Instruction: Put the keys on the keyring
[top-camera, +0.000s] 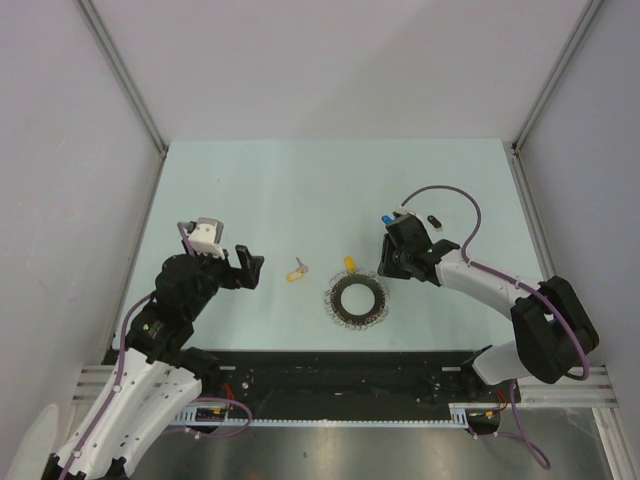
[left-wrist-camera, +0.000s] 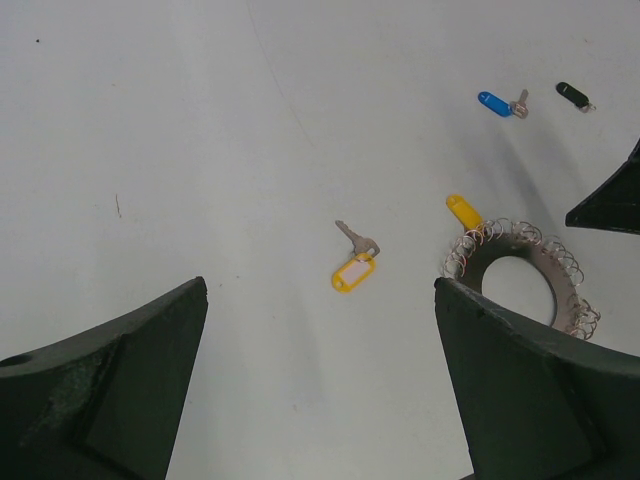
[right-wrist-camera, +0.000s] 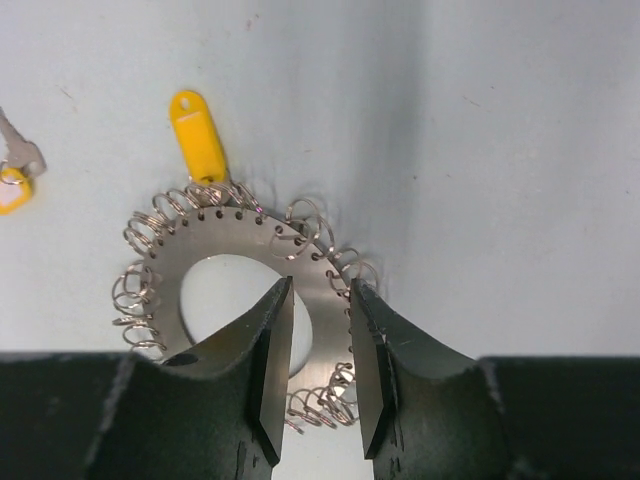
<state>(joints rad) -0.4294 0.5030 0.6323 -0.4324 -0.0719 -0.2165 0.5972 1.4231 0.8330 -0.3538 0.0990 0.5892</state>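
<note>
The keyring (top-camera: 358, 298) is a flat silvery ring edged with wire coils, lying mid-table. One yellow key (right-wrist-camera: 198, 135) lies with its end at the coils on the ring's far rim. A second yellow key (top-camera: 297, 271), with a silver blade, lies loose to the ring's left. The blue key (top-camera: 386, 218) and black key (top-camera: 434, 218) lie beyond my right wrist. My right gripper (right-wrist-camera: 321, 290) hovers over the keyring's (right-wrist-camera: 240, 235) right band, open by a narrow gap and gripping nothing. My left gripper (left-wrist-camera: 320, 380) stands wide open and empty, short of the loose yellow key (left-wrist-camera: 355, 268).
In the left wrist view, the blue key (left-wrist-camera: 495, 103) and black key (left-wrist-camera: 572, 93) lie far right, past the keyring (left-wrist-camera: 525, 262). Grey walls enclose the table on three sides. The black base rail (top-camera: 340, 380) runs along the near edge.
</note>
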